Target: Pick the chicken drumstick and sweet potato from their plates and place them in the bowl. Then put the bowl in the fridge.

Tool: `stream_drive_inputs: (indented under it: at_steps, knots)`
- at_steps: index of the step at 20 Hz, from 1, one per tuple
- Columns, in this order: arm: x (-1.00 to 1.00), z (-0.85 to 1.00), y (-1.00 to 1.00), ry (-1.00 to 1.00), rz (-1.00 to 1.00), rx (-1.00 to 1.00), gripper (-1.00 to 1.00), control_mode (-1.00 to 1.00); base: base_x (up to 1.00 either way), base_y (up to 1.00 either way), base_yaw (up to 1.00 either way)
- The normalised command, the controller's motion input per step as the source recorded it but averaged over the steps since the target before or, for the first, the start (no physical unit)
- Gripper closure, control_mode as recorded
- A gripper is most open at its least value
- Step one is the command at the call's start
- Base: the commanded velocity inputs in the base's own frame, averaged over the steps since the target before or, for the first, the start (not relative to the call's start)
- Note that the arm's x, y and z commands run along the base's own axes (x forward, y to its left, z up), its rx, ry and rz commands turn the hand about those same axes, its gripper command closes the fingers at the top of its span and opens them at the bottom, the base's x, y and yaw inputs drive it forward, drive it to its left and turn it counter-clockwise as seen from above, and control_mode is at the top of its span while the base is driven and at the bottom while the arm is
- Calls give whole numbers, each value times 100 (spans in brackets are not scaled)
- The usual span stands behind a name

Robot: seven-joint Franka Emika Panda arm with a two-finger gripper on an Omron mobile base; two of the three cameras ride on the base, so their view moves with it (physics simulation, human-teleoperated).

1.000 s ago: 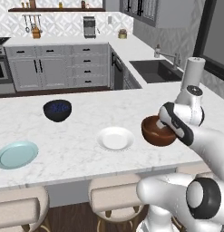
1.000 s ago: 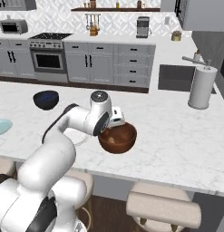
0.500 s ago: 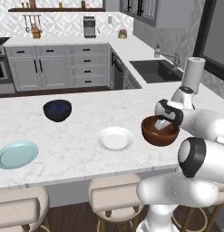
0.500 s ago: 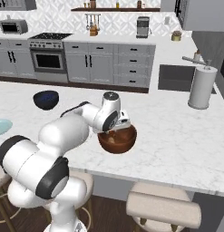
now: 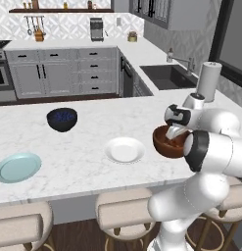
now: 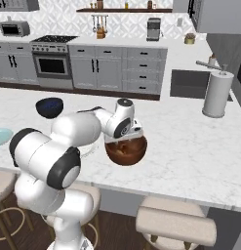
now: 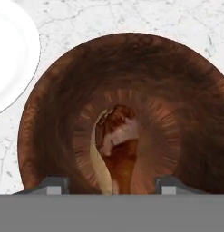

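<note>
Chicken drumstick (image 7: 117, 149) and sweet potato (image 7: 98, 168) lie in bowl (image 7: 50, 113) near counter's front edge. Gripper (image 7: 112, 185) above bowl, jaws parted, holding nothing. Both plates bare. Left: bowl into fridge.

drumstick (image 7: 117, 149): in bowl (image 7: 54, 104), on sweet potato (image 7: 98, 165) | plates (image 5: 124, 149): bare

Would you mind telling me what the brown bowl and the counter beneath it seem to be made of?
The bowl looks like turned wood with a glossy finish: reddish-brown, streaked with grain and faint concentric rings on its floor. The counter looks like polished marble or an imitation of it: white with thin grey veins. Since this is rendered, both are only appearances.
</note>
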Motion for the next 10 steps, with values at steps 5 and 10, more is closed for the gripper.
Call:
stream_drive_inputs:
  at_steps: [5, 10]
  knots:
    - [-36, 10, -1, -1, -3, 0, -100, -100, 0, 0, 0]
    - [-68, 18, -17, 1, -36, 1, -100, -100, 0, 0, 0]
